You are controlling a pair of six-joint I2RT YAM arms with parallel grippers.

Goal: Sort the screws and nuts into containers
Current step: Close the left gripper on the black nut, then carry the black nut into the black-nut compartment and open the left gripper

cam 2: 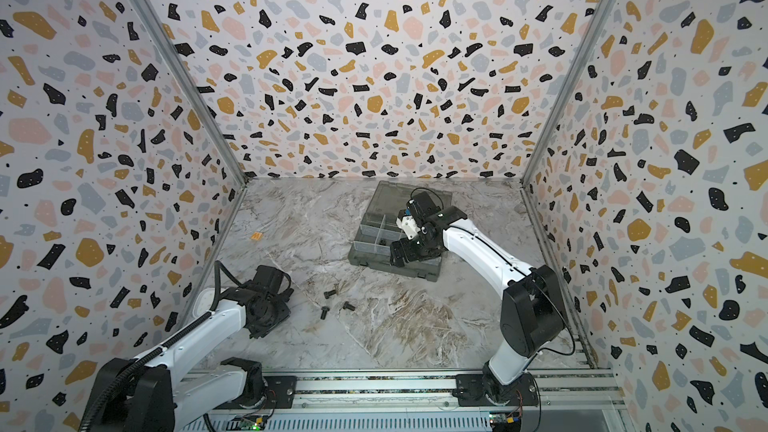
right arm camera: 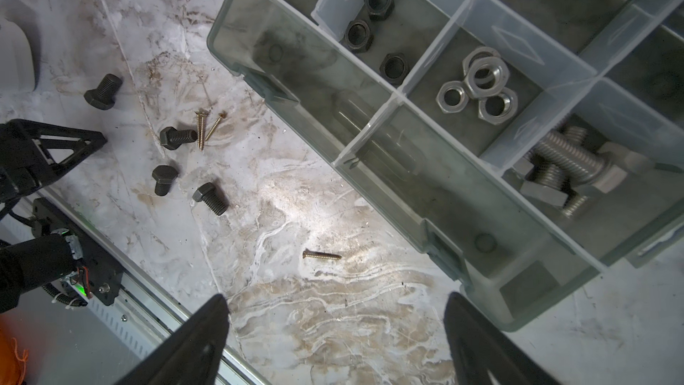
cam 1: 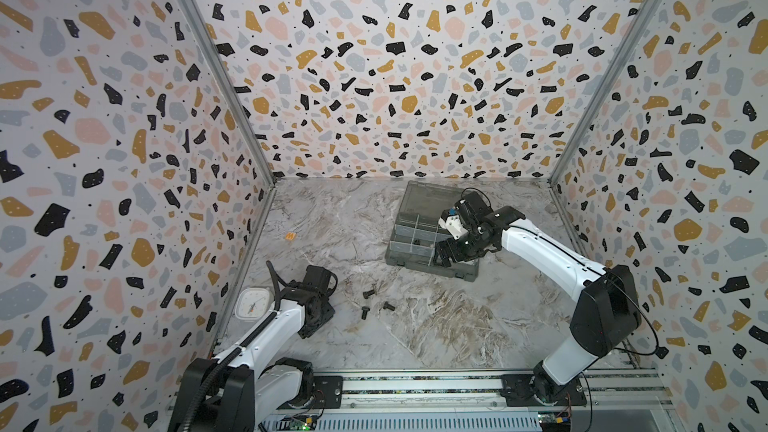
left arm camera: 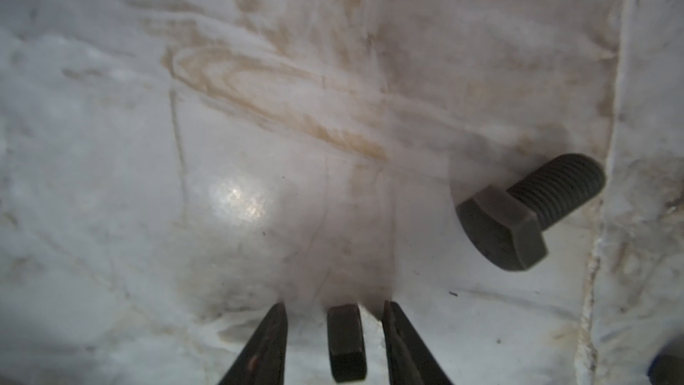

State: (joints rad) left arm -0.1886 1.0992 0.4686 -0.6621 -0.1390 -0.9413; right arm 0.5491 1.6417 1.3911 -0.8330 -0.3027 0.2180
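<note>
Two slim fingers (left arm camera: 272, 338) of the left gripper (left arm camera: 334, 306) stand partly open on either side of a small black hex piece (left arm camera: 346, 342). Whether it is a bolt or a nut I cannot tell. A sliver of tabletop (left arm camera: 111, 179) shows on each side of it, so nothing is gripped yet. To do this pick well, I judge the fingers should close evenly, low against the tabletop, so the piece is squeezed across its flats and does not skid or flip out. The black hex bolt (left arm camera: 518, 212) lying close by should be left undisturbed. The piece lies centred between the fingertips at the near left of the scene, well apart from the organiser box (cam 1: 411, 261) near the back centre. Over that box's near side the right gripper (right arm camera: 336, 295) hangs wide open and empty
</note>
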